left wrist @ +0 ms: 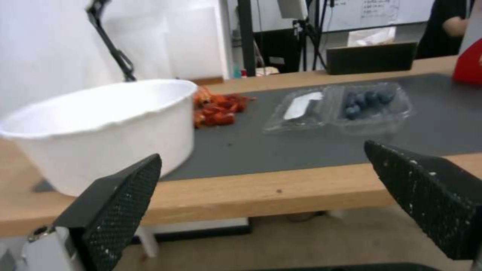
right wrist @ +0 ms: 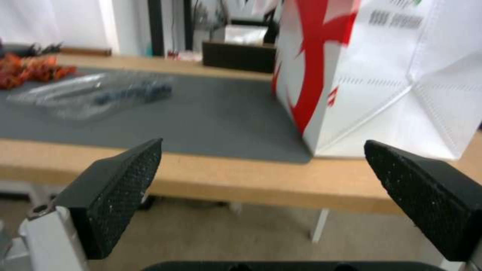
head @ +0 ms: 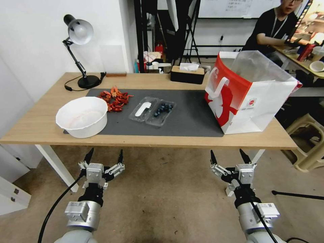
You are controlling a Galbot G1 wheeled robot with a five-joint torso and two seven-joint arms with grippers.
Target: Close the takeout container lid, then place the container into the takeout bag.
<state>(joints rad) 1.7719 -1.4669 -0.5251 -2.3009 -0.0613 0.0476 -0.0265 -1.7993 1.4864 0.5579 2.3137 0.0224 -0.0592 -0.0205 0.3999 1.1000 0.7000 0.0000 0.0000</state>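
Note:
The takeout container (head: 152, 110) (left wrist: 339, 108) (right wrist: 95, 96) lies open on the dark mat in the middle of the table, with blueberries (head: 163, 108) in its right half. Its lid (head: 143, 108) (left wrist: 297, 110), the left half with a white label, lies flat beside them. The red and white takeout bag (head: 249, 94) (right wrist: 382, 75) stands open at the mat's right end, its clear liner sticking up. My left gripper (head: 104, 157) (left wrist: 261, 165) is open in front of the table's front edge. My right gripper (head: 228, 157) (right wrist: 263, 154) is open too, in front of the front edge near the bag.
A big white bowl (head: 82, 116) (left wrist: 100, 128) sits at the mat's front left, with red crayfish shells (head: 115, 99) behind it. A black desk lamp (head: 80, 50) stands at the back left and a black tissue box (head: 187, 73) at the back middle.

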